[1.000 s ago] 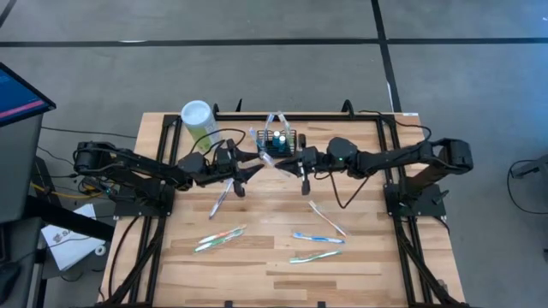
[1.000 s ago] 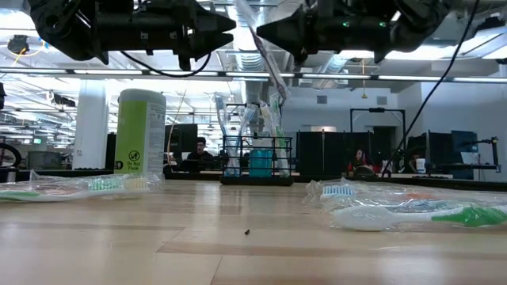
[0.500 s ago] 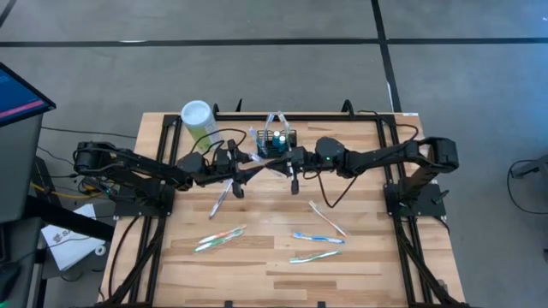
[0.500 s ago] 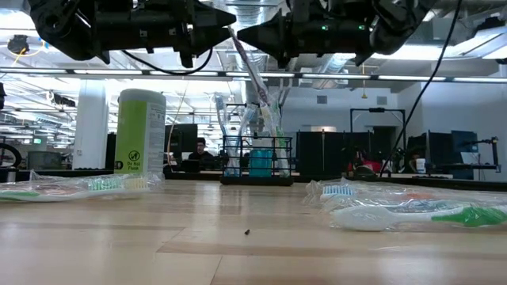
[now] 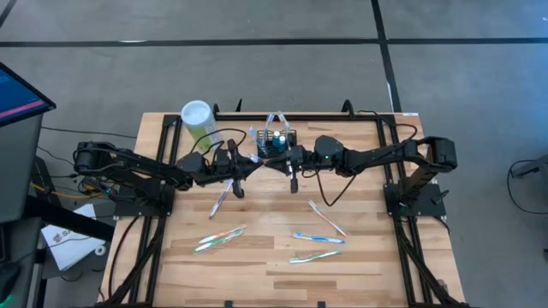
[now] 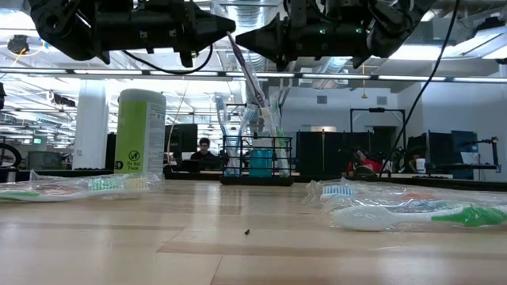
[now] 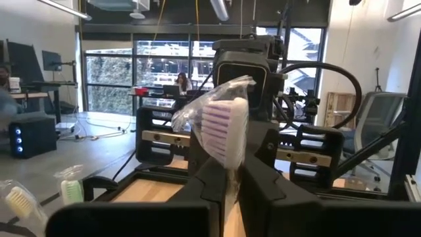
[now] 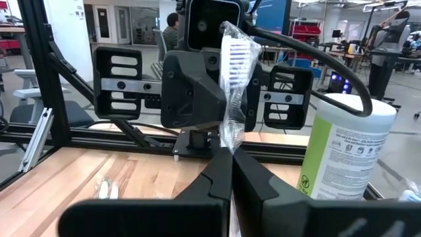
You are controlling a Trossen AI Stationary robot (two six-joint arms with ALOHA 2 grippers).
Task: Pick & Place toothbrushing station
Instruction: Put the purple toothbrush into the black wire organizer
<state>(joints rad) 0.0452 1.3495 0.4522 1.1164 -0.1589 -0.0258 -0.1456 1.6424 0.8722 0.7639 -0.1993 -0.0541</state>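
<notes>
A toothbrush in clear plastic wrap (image 6: 252, 79) hangs slanted in the air above the table's middle, with its bristle head (image 7: 225, 125) up. My left gripper (image 5: 250, 167) comes from the left and my right gripper (image 5: 274, 162) from the right. They meet tip to tip, both shut on the toothbrush. Just behind them at the table's far edge stands the toothbrushing station (image 5: 276, 141), a black wire basket (image 6: 257, 161) with several brushes upright in it. My left gripper pinches the wrapped toothbrush between its two fingers (image 7: 212, 176) just below the bristle head (image 7: 230, 172). It comes in about level from the table's left, across the handle. The brush is clear of the table. My right gripper pinches the same toothbrush below its head (image 8: 230, 146) between both fingers (image 8: 217, 172). It comes in level from the table's right, across the handle. The head (image 8: 237, 56) stands above the fingers, and the handle hangs slanted below them, clear of the table.
A pale-green cylinder with a white lid (image 5: 199, 120) stands at the far left. Wrapped toothbrushes lie on the wood: one under my left arm (image 5: 219, 199), two at the near left (image 5: 220, 238), and three at the near right (image 5: 328, 219) (image 5: 318, 238) (image 5: 314, 256).
My right gripper has carried the toothbrush toward the table's left, up to my left gripper. My left gripper, which stood open, has shut on the toothbrush below its head. The brush stays slanted and clear of the table.
</notes>
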